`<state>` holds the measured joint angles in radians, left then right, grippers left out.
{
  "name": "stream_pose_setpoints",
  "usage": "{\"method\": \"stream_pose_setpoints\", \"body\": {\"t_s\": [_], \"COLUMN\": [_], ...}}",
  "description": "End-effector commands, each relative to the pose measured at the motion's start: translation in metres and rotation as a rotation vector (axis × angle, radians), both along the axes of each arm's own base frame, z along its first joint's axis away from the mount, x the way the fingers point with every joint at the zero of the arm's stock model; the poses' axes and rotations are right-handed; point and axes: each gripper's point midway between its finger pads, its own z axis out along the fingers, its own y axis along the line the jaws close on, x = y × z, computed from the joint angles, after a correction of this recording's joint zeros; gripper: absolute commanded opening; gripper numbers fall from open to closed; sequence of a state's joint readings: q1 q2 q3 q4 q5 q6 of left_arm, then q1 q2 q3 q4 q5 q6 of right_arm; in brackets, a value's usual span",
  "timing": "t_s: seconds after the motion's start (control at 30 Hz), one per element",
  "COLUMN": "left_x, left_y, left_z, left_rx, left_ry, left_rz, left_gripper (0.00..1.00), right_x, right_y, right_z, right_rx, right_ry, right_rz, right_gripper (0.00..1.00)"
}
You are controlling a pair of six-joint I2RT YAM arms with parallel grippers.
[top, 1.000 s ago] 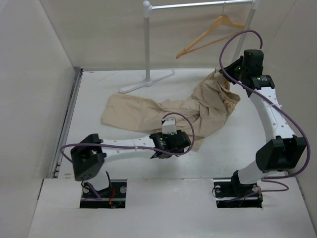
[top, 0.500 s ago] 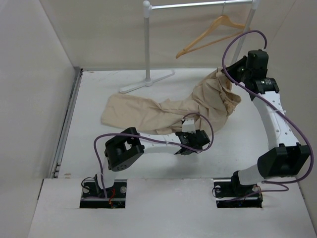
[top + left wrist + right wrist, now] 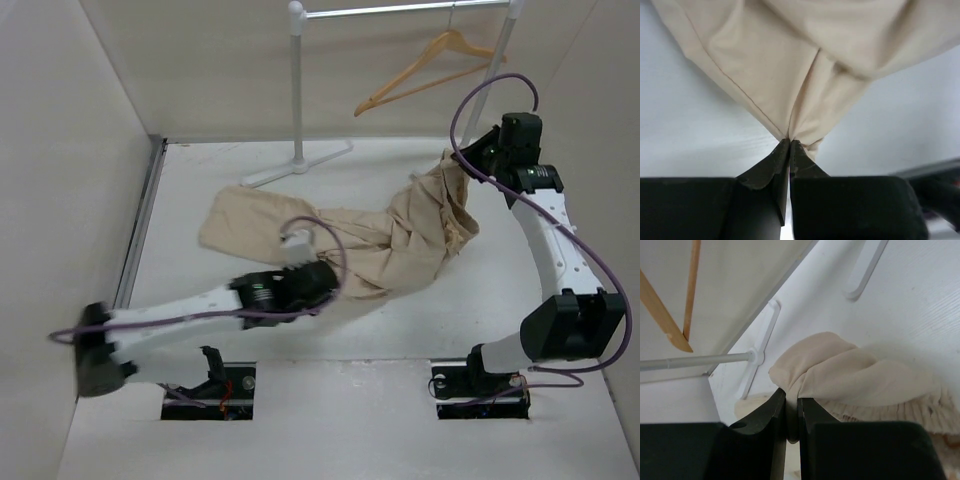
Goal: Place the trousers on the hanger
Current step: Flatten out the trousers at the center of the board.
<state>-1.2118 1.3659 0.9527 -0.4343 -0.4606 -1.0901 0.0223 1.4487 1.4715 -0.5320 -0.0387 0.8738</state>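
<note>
Two grips: left claw (image 3: 789, 143) closed tight on a trousers (image 3: 380, 238) fold near the worktop's (image 3: 200, 170) front edge; right claw (image 3: 791, 396) pinches the far-right bunch, likely to stretch the cloth for the hanger (image 3: 425, 70).

In the top view the left arm (image 3: 190, 312) is blurred, its elbow a dark smudge at the left edge, and the left gripper (image 3: 790, 143) is a dark blur near the middle, at the cloth. From the left wrist the trousers (image 3: 805, 75) run off the top and right edges; the pinched part is perhaps a leg hem. The right wrist view cuts the hanger (image 3: 660, 310) to one end. Its hook against the garment rack (image 3: 297, 90) is too thin to read.
</note>
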Motion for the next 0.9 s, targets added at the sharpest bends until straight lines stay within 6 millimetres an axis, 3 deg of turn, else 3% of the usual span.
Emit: {"method": "stream_pose_setpoints", "body": {"t_s": [0.0,0.1,0.17,0.27,0.43,0.5,0.57,0.6,0.67,0.73,0.8,0.87], "left_x": [0.008,0.01,0.002,-0.01,-0.011,-0.009,-0.011,-0.012,-0.014,-0.013,-0.011,-0.005], "left_y": [0.107,0.214,0.274,0.326,0.357,0.361,0.365,0.366,0.368,0.364,0.361,0.356], "left_z": [0.096,0.166,0.208,0.242,0.241,0.227,0.208,0.2,0.175,0.157,0.15,0.149], "left_rx": [-0.115,-0.179,-0.21,-0.15,-0.014,0.067,0.142,0.175,0.245,0.289,0.284,0.251], "left_ry": [-0.203,-0.344,-0.455,-0.578,-0.637,-0.621,-0.576,-0.55,-0.468,-0.397,-0.373,-0.385], "left_rz": [0.214,0.455,0.61,0.75,0.902,0.928,0.945,0.948,0.955,0.931,0.924,0.924], "left_gripper": [0.0,0.0,0.01,0.02,0.02,0.02,0.04,0.06,0.23,0.41,0.51,0.54], "right_x": [-0.005,-0.017,-0.03,-0.048,-0.045,-0.033,-0.022,-0.02,-0.023,-0.031,-0.043,-0.059], "right_y": [-0.011,-0.013,-0.016,-0.032,-0.092,-0.123,-0.138,-0.141,-0.146,-0.145,-0.131,-0.114], "right_z": [0.039,0.046,0.052,0.036,-0.035,-0.057,-0.073,-0.076,-0.071,-0.057,-0.044,-0.037], "right_rx": [-0.025,-0.033,-0.039,-0.039,0.012,0.018,0.024,0.016,-0.03,-0.087,-0.134,-0.16], "right_ry": [-0.13,-0.141,-0.147,-0.102,0.047,0.096,0.15,0.171,0.183,0.152,0.11,0.067], "right_rz": [-0.011,-0.009,-0.017,-0.065,-0.249,-0.34,-0.371,-0.374,-0.383,-0.382,-0.354,-0.318], "right_gripper": [0.07,0.07,0.07,0.07,0.06,0.07,0.16,0.27,0.54,0.71,0.79,0.8]}}
